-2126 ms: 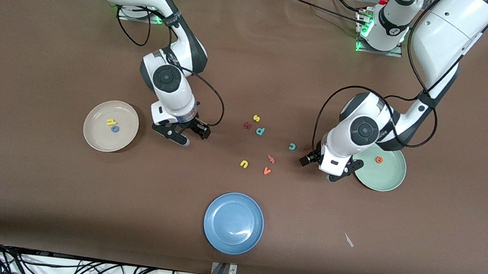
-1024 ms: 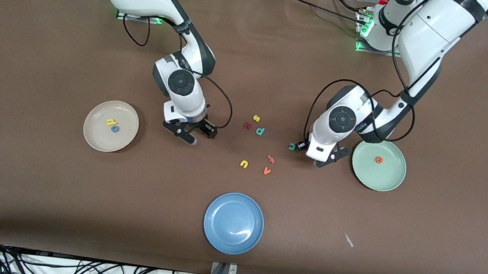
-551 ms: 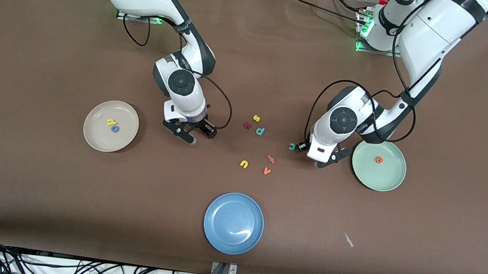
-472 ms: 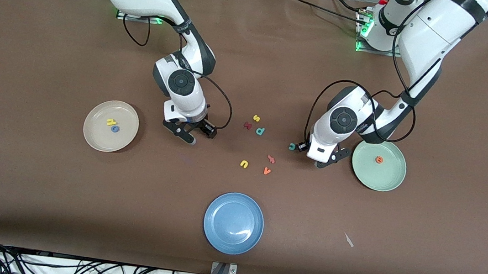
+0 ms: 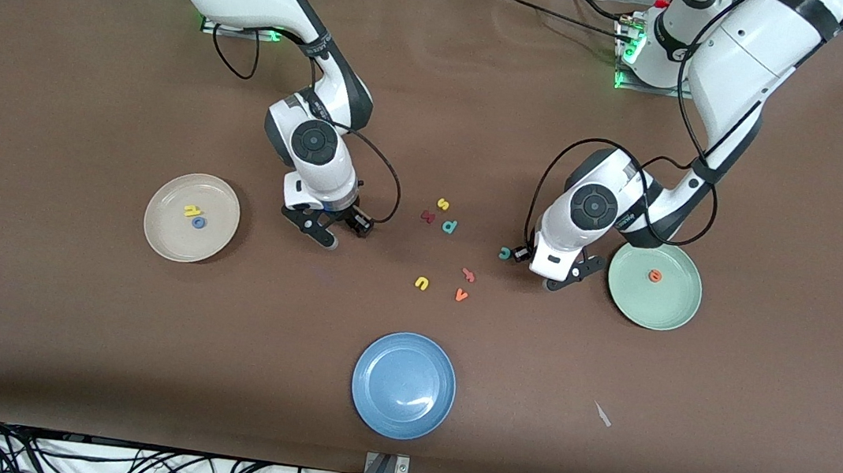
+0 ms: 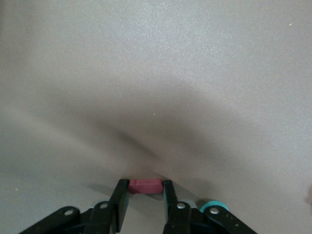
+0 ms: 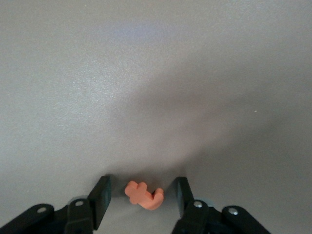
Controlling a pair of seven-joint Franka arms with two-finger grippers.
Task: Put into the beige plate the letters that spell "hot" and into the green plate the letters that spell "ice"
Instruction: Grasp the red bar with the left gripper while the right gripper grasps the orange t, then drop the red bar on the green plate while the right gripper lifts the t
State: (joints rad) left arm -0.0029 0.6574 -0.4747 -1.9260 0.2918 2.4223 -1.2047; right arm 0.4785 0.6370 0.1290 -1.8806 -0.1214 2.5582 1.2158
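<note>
The left gripper (image 6: 145, 188), low on the table, pinches the small dark red stubby foam-like letter i (image 6: 145, 185), ready for the round pale green plate (image 5: 669, 306) just beside it. The right gripper (image 7: 141, 187) stands open around the small orange hooked letter t (image 7: 144, 194), not touching it yet. The round beige plate (image 5: 169, 236) waits near this gripper.

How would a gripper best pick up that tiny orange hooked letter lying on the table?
Probably from straight above: the orange hooked letter lies flat on the table, so only its thin edges offer a hold. The right gripper sits open astride it. Pinching across the straight stem seems steadier than catching the curved hook.
</note>
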